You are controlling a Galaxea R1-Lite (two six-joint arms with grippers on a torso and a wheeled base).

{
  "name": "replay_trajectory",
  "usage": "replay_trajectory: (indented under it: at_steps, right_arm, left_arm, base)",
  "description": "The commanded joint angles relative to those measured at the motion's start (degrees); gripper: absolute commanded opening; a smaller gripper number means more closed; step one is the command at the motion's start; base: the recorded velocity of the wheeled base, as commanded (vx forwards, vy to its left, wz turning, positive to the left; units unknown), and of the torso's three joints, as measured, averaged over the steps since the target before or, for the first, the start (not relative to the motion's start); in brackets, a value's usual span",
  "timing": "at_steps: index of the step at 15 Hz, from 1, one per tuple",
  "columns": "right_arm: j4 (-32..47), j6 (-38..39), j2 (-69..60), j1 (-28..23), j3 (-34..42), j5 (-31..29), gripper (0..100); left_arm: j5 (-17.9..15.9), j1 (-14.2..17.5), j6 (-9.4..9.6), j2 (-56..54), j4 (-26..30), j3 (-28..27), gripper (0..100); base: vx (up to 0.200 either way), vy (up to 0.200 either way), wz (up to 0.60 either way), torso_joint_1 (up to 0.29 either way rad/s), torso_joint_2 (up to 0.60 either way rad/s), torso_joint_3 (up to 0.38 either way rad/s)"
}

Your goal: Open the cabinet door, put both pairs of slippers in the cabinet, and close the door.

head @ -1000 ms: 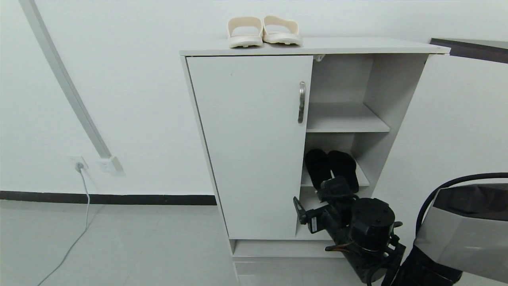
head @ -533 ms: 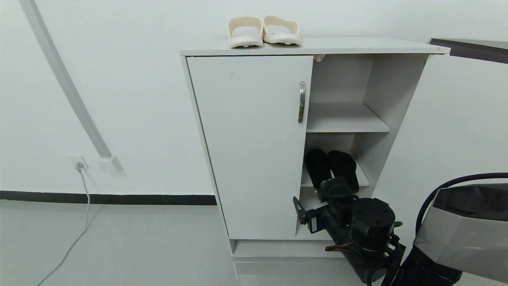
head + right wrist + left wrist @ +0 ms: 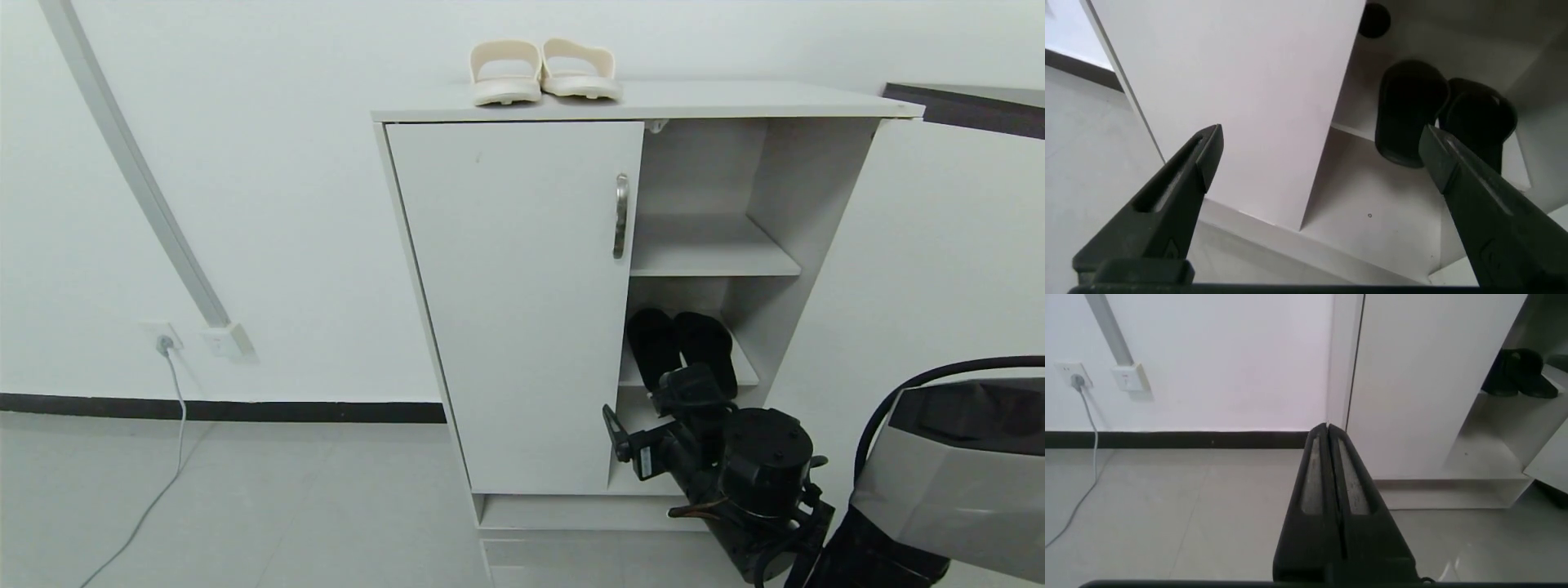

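The white cabinet (image 3: 522, 310) has its left door shut, with a metal handle (image 3: 620, 216), and its right door (image 3: 939, 269) swung wide open. A cream pair of slippers (image 3: 543, 72) sits on the cabinet top. A black pair of slippers (image 3: 682, 347) (image 3: 1445, 114) (image 3: 1519, 371) lies side by side on a lower shelf inside. My right gripper (image 3: 653, 406) (image 3: 1323, 163) is open and holds nothing, low in front of the open compartment, just below the black pair. My left gripper (image 3: 1328, 433) is shut and empty, low above the floor, left of the cabinet.
An upper shelf (image 3: 710, 249) inside the cabinet is bare. A wall socket with a grey cable (image 3: 163, 339) and a slanted grey conduit (image 3: 122, 155) are on the wall to the left. Open grey floor (image 3: 245, 498) lies before them.
The head camera has tilted a little, so the whole picture sits slightly lower. The slippers, doors and right arm have not moved.
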Motion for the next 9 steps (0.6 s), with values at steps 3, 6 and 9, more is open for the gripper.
replay_trajectory:
  at_steps: [3, 6, 9]
  right_arm:
    - [-0.02, -0.03, 0.18, 0.01, -0.08, 0.07, 100]
    - [-0.02, -0.03, 0.10, 0.01, 0.01, 0.07, 100]
    - [-0.02, -0.03, 0.10, 0.01, 0.01, -0.01, 100]
  left_arm:
    - [0.02, 0.00, -0.02, 0.00, 0.02, 0.02, 0]
    - [0.02, 0.00, -0.02, 0.00, 0.02, 0.02, 0]
    - [0.02, 0.00, -0.02, 0.00, 0.02, 0.02, 0]
  base:
    - [0.000, 0.000, 0.00, 0.027, -0.23, -0.342]
    - [0.000, 0.000, 0.00, 0.036, -0.55, -0.362]
    - [0.000, 0.000, 0.00, 0.115, -0.47, -0.352]
